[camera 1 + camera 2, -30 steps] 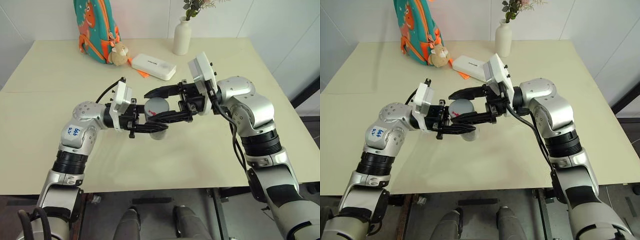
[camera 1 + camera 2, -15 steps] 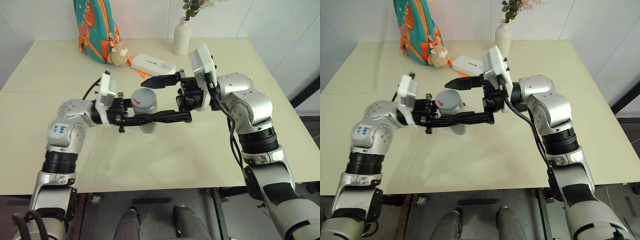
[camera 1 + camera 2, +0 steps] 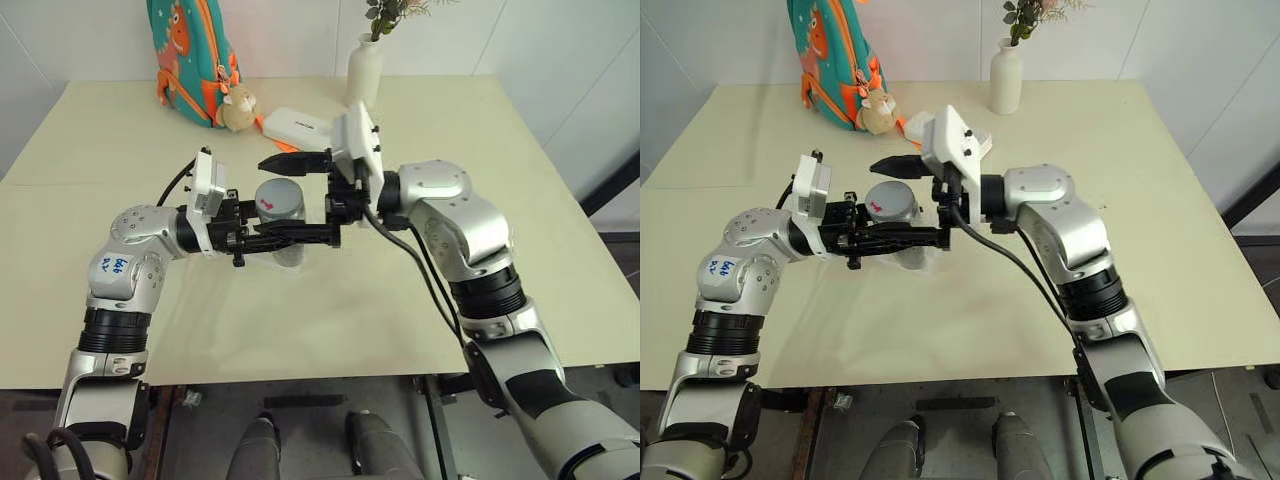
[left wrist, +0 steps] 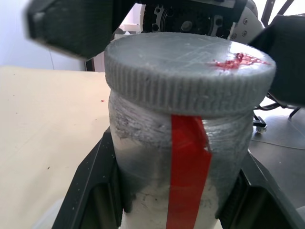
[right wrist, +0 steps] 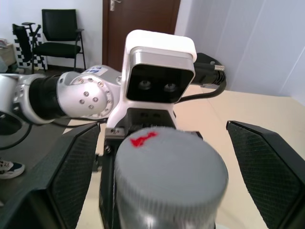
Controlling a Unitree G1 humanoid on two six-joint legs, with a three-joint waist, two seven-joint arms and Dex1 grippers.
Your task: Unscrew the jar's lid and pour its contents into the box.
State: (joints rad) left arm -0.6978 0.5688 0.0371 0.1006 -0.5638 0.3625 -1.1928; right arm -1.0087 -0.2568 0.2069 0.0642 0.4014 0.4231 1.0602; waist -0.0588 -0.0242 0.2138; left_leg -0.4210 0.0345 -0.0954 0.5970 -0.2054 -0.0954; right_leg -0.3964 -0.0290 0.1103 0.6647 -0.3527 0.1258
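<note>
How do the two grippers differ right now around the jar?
The left gripper is shut on the jar, its fingers clamping the body below the lid; the right gripper is open, its fingers standing either side of the lid with gaps.
The left gripper points toward the robot's right; the right gripper points toward its left.
Both are held above the table, meeting at the jar, whose lid is on.

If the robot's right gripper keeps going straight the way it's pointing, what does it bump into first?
Most likely the lid of the jar. The right gripper is open, its fingers on either side of the lid, and the left gripper holds the jar right ahead. Depth is hard to judge.
</note>
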